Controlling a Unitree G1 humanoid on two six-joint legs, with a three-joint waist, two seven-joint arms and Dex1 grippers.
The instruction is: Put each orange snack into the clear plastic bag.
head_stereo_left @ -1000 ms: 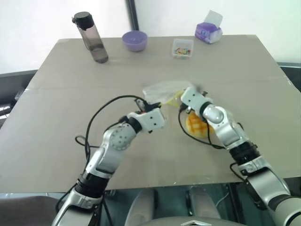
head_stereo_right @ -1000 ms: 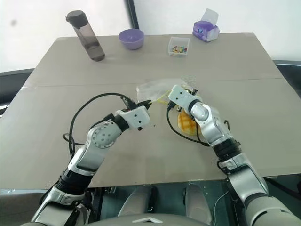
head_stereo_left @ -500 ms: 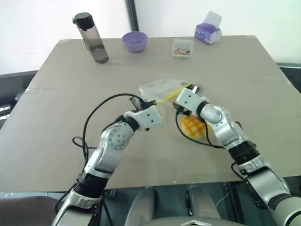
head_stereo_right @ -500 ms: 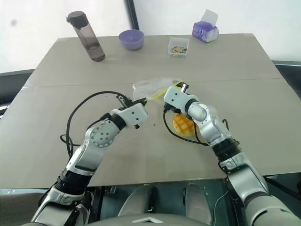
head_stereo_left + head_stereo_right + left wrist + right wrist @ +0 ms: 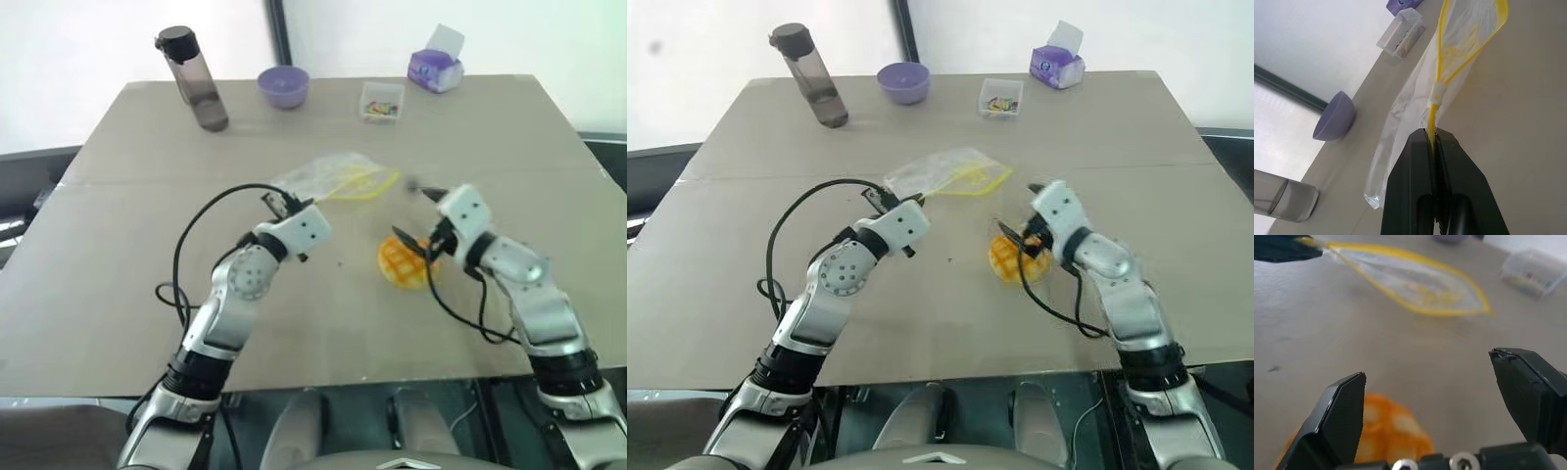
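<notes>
My left gripper (image 5: 1434, 142) is pinched tight on the yellow strip of the crinkly clear plastic bag (image 5: 338, 178), which lies mid-table with its mouth gaping toward my right side. My right gripper (image 5: 1430, 401) hangs spread wide and empty just above the round orange-yellow crosshatched bun (image 5: 403, 262), which sits bare on the grey table (image 5: 118, 294) nearer the front edge, apart from the bag. To do this well, I judge I should straddle the bun squarely, close gently, and keep the bag mouth held up and open.

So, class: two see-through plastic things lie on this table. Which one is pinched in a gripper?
The clear plastic bag with the yellow edge: the left gripper is shut on its strip. The small clear box stands untouched at the far edge.
</notes>
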